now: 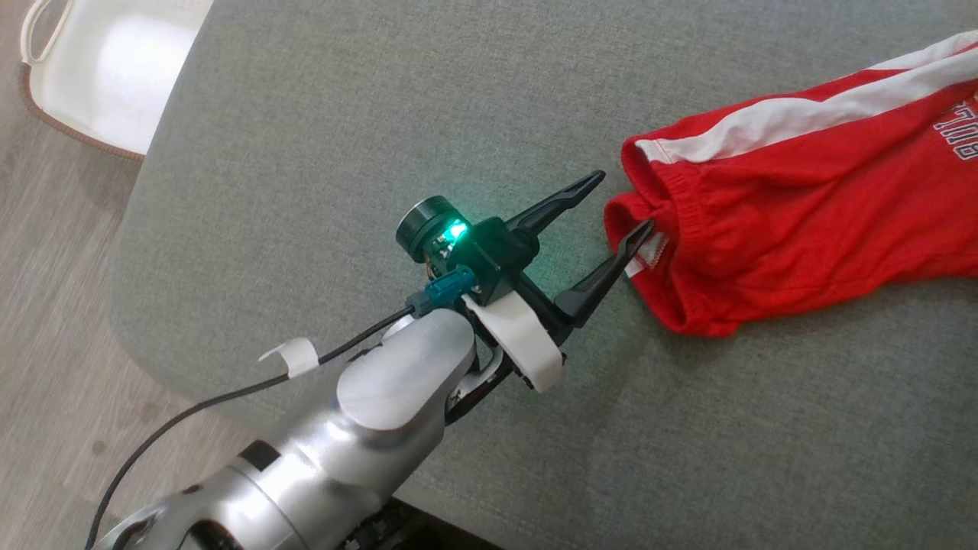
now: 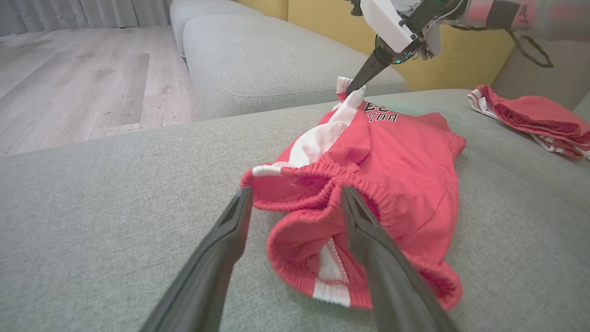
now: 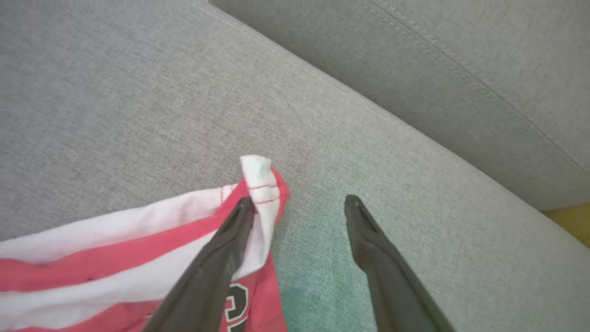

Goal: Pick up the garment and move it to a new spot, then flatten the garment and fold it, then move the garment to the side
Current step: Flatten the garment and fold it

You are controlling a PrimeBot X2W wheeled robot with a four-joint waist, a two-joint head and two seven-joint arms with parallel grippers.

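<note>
The garment (image 1: 802, 206) is a pair of red shorts with a white side stripe and dark lettering, lying rumpled on the grey cushion (image 1: 344, 114). My left gripper (image 1: 626, 200) is open at the elastic waistband, its lower finger touching the waist opening. In the left wrist view the waistband (image 2: 318, 180) bunches between the spread fingers of the left gripper (image 2: 296, 193), which hold nothing. At the far hem, my right gripper (image 3: 299, 201) is open. Its left finger rests against the upturned white corner (image 3: 259, 182). From the left wrist, the right gripper (image 2: 356, 86) points down onto that corner.
A white basket (image 1: 114, 69) stands on the wooden floor beyond the cushion's left edge. A second red garment (image 2: 530, 115) lies folded at the cushion's far right. Another grey cushion (image 2: 276, 60) and a yellow backrest (image 2: 332, 23) lie behind. Bare grey fabric surrounds the shorts.
</note>
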